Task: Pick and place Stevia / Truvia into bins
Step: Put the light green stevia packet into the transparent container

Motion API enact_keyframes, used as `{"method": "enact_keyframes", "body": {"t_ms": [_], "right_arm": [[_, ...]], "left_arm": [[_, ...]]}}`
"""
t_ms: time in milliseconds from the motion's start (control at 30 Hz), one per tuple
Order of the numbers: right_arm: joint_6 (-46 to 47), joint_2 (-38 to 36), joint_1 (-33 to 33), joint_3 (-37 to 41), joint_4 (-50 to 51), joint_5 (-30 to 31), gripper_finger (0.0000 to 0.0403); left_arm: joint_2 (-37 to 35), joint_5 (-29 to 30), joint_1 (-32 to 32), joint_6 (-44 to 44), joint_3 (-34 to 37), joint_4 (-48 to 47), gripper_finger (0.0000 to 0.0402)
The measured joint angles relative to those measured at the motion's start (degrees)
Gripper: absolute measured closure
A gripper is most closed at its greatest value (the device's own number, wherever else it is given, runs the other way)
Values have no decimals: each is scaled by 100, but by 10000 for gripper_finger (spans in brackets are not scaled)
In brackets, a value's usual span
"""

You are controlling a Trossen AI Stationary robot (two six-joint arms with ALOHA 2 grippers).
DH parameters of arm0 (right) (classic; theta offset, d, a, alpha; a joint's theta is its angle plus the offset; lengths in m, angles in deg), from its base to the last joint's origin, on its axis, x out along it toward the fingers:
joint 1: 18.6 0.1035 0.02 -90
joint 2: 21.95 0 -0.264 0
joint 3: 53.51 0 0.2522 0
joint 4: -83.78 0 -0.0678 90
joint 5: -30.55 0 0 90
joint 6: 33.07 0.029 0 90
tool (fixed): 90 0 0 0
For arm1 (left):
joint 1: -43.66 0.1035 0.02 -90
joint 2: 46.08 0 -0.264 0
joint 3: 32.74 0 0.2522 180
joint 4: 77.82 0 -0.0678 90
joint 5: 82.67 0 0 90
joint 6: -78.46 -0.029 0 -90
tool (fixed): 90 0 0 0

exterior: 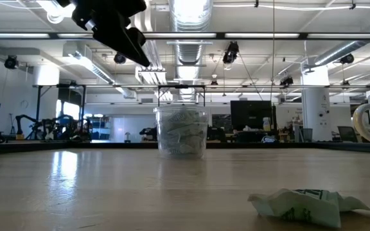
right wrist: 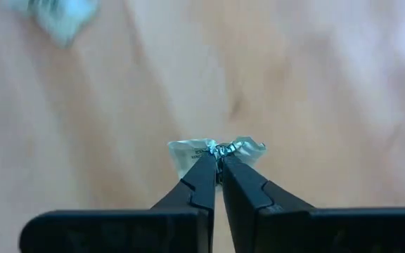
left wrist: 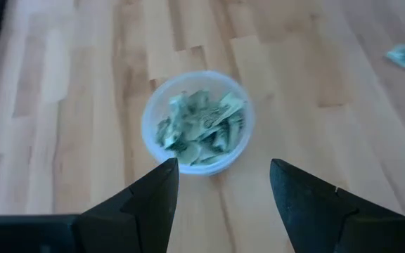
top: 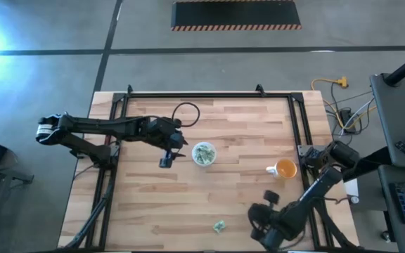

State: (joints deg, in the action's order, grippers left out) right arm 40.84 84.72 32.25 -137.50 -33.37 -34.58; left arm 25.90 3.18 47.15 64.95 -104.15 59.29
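Observation:
The translucent white cup (top: 203, 153) stands mid-table with several green and white packets inside, and also shows in the low view (exterior: 182, 131) and the left wrist view (left wrist: 197, 130). My left gripper (left wrist: 223, 183) hovers open just left of the cup (top: 166, 159), above the table (exterior: 122, 32). One crumpled packet (top: 219, 225) lies flat near the table's near edge (exterior: 307, 204). My right gripper (right wrist: 219, 158) is near the table's near right corner (top: 257, 219), shut on another packet (right wrist: 216, 148). My right gripper pinches a crumpled green and white packet at its middle (right wrist: 225, 147), between the two fingertips only. The packet's two ends stick out to either side of the tips. It looks lifted clear of the wooden table.
An orange cup (top: 285, 169) stands right of the white cup, near the right rail. A black cable loop (top: 186, 112) lies toward the far edge. A dark metal frame (top: 209, 94) borders the table. Bare wood lies between the cup and the loose packet.

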Motion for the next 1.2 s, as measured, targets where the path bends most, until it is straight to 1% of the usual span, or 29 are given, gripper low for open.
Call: {"method": "enact_keyframes", "body": {"t_ms": [100,267,333,400,633,833,900,1033,1200], "right_arm": [[-989,0,-337,-61,-4,664,390],[-2437,-2,-1000,-204,-3,1679,390],[-2928,-4,-1288,-284,-4,1956,390],[-3408,-4,-1584,-369,-5,2036,390],[-4912,-6,-2574,-719,-8,2024,390],[-6065,-7,-3106,-1167,-46,1896,390],[-6457,-9,-3253,-1332,-50,1608,390],[-7017,-11,-3585,-1568,-161,788,390],[-7538,-11,-4033,-1519,-695,230,390]], "left_arm": [[0,172,2,225,0,-48,194],[0,217,-11,631,0,-310,194],[0,292,-32,846,38,-416,194],[0,305,-62,1002,163,-439,194],[-55,303,-255,1453,776,-388,194],[-79,292,-668,1773,1271,38,194],[-79,296,-844,1871,1405,251,194],[-81,283,-1199,2040,1635,712,194],[-81,283,-1488,2078,1591,763,194]]}}
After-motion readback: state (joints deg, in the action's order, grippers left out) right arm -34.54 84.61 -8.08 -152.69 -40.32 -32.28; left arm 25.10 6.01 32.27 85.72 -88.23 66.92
